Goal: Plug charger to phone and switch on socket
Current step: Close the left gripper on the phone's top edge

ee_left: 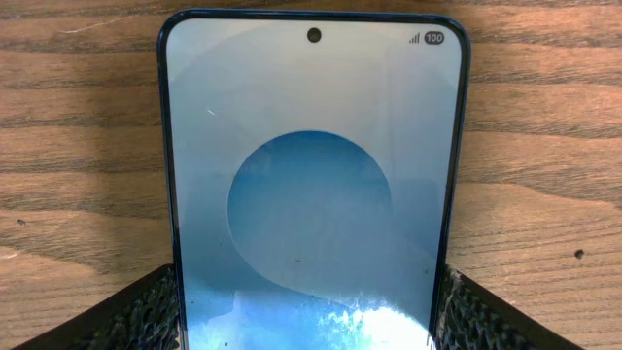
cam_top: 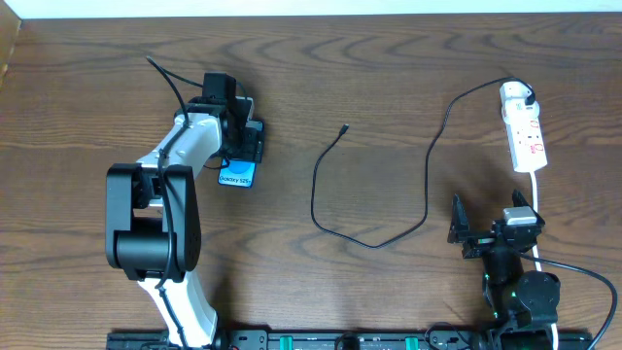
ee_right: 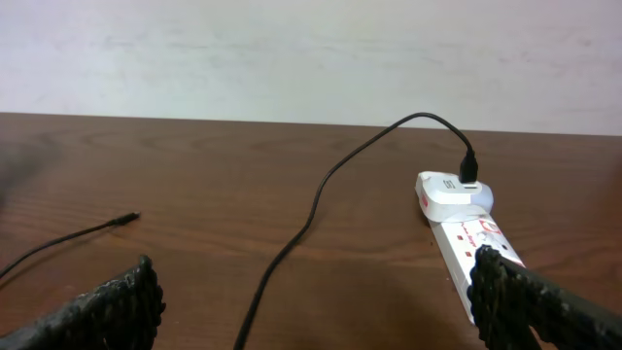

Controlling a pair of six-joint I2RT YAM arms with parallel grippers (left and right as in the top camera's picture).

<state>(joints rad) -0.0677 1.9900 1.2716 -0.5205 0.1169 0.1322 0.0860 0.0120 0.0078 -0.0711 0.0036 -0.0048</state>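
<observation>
Phone (cam_top: 236, 175) lies flat and screen up, left of centre on the worktop (cam_top: 389, 58). It is well in from the far and left edges, with bare wood on every side. Left gripper (cam_top: 245, 144) stands directly over it, the arm reaching away from the base with the wrist pitched down. Overhead, only the phone's near end with its white lettering shows. The left wrist view alone shows the hold: fingers (ee_left: 131, 311) set against both long edges of the phone (ee_left: 311, 175), narrowed to its width.

Charger (cam_top: 374, 245) loops across the middle. Its free tip (cam_top: 345, 127) is well apart from the phone, with open worktop between. The other end enters the white adapter (cam_top: 517, 94) at the far end of the socket (cam_top: 528, 141), near the right edge. White cord (cam_top: 536, 194) runs from the socket toward the base, just beside the right arm.

Right gripper (cam_top: 488, 216) sits low on the near side of the socket, facing the far edge, spread wide and empty. Only the right wrist view shows the charger (ee_right: 311, 209) arching up off the worktop into the adapter (ee_right: 455, 192)
</observation>
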